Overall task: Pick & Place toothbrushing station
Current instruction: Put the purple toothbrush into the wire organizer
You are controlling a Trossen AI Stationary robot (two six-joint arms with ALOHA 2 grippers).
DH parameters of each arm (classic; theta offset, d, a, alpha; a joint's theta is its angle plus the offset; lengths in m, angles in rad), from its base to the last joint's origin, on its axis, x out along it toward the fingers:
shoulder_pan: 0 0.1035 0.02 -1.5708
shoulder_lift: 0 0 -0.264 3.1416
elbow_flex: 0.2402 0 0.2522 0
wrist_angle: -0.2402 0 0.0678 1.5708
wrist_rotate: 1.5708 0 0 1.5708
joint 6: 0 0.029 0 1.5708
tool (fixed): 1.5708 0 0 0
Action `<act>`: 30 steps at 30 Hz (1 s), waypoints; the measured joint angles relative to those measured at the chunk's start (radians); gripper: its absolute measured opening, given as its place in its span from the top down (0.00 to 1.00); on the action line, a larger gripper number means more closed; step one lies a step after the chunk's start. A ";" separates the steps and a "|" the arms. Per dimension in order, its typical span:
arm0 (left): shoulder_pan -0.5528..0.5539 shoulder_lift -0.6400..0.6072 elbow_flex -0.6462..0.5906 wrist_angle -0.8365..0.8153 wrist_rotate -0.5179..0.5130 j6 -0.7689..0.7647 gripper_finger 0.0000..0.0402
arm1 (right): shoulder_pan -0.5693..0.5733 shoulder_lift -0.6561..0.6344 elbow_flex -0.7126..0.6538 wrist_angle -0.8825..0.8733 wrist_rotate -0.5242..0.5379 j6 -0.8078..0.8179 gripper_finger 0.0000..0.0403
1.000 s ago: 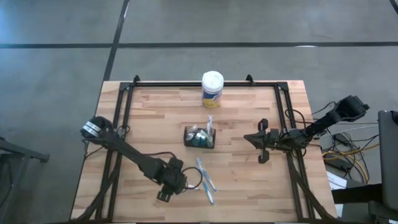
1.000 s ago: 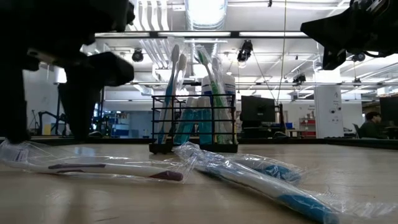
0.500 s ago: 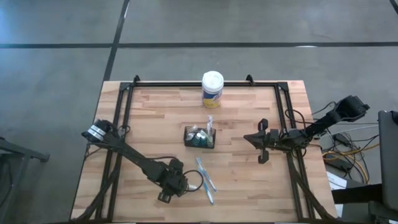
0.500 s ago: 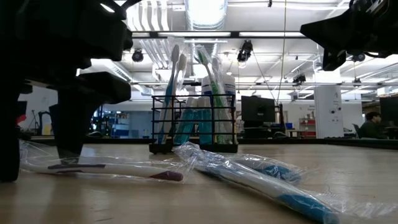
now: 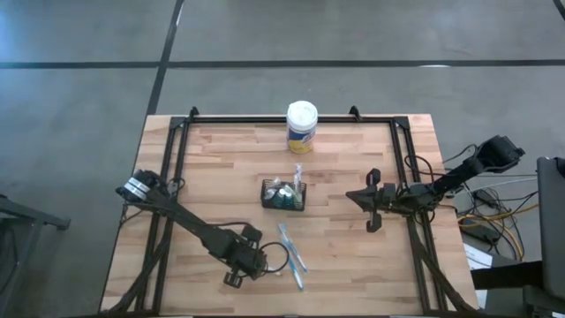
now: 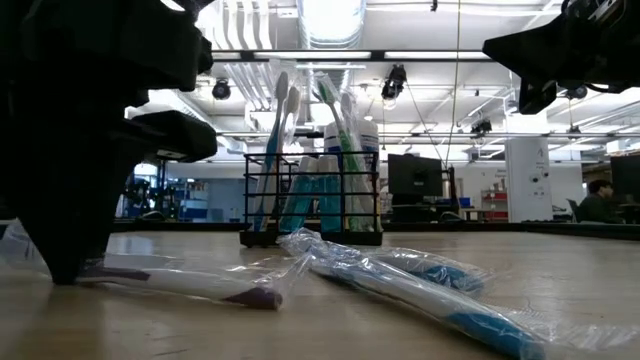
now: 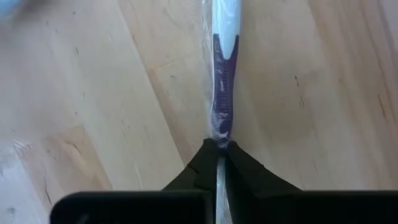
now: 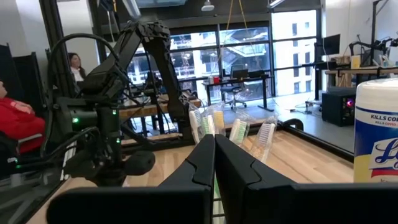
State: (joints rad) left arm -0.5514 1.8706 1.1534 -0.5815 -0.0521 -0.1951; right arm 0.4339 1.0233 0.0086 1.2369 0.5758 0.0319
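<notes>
Black wire caddy [image 5: 283, 195] holds upright toothbrushes [image 6: 312, 150].

canister [image 8: 375, 127] | label text: "KILLS COL…" readable | larger blue lettering below cut off

The tabletop [image 5: 221, 168] is pale wood in butcher-block strips, its finish smooth with a soft sheen, and it is framed by matt black metal rails [image 5: 177, 155]. The caddy [image 6: 312, 197] is thin black wire mesh holding smooth plastic toothbrushes [image 6: 280, 150] — more brushes lie flat in clear, crinkled, glossy plastic wrappers [image 6: 400, 275]. The left hand [image 7: 217, 163] is matt black plastic, pinched onto a wrapped purple-and-white brush [image 7: 222, 74] — and the canister [image 8: 379, 124] wears a glossy paper label.
</notes>
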 joint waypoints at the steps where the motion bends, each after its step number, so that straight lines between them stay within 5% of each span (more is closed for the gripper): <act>1: -0.001 -0.003 0.000 -0.003 -0.001 0.004 0.96 | 0.000 0.000 0.000 0.000 0.000 0.000 0.98; 5: -0.012 -0.025 0.009 -0.051 -0.030 0.014 0.96 | 0.000 0.000 0.000 0.000 0.000 0.003 0.98; 19: -0.068 -0.271 0.235 -0.622 -0.467 0.023 1.00 | 0.000 0.000 0.000 -0.001 0.000 0.014 0.98; 30: -0.065 -0.584 0.105 -0.688 -0.634 0.034 1.00 | 0.000 0.000 0.000 -0.001 0.000 0.021 0.98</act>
State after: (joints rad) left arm -0.6159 1.2867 1.2587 -1.2697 -0.6863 -0.1609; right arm 0.4339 1.0236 0.0086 1.2362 0.5758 0.0531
